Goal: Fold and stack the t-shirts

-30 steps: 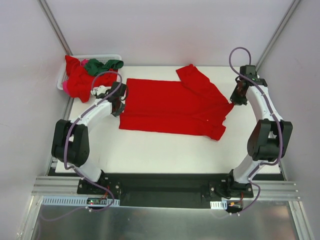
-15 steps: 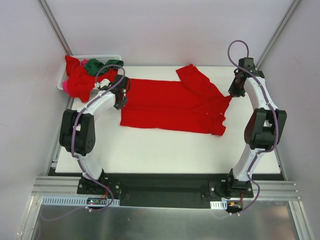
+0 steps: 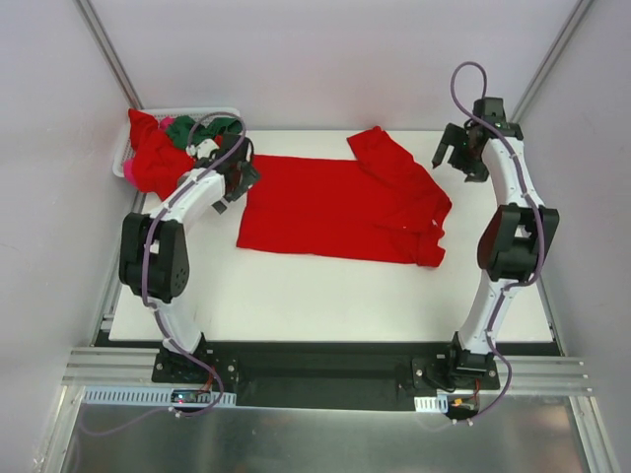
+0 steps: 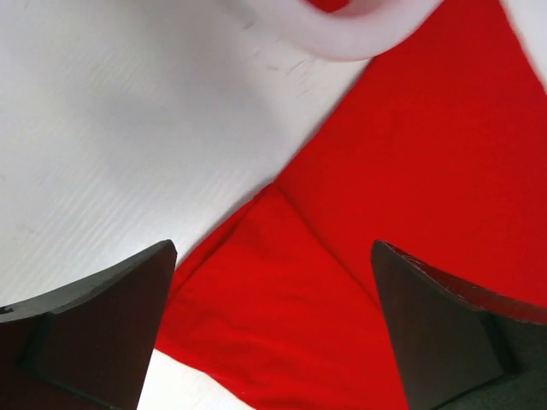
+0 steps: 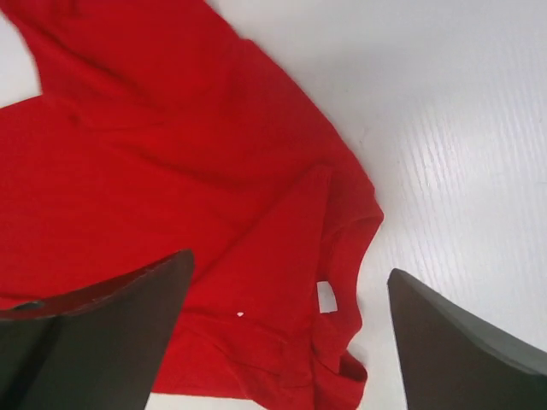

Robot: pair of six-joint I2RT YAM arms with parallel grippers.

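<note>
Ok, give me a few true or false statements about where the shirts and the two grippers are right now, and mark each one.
1. A red t-shirt lies spread out on the table. True.
2. The left gripper is clamped on the red t-shirt's edge. False: its jaws stand wide open above the cloth, with nothing between them.
3. The right gripper is open and holds nothing. True.
4. The dark green t-shirt lies flat on the table beside the red t-shirt. False: it sits bunched in the basket at the table's far left corner, next to more red cloth.
</note>
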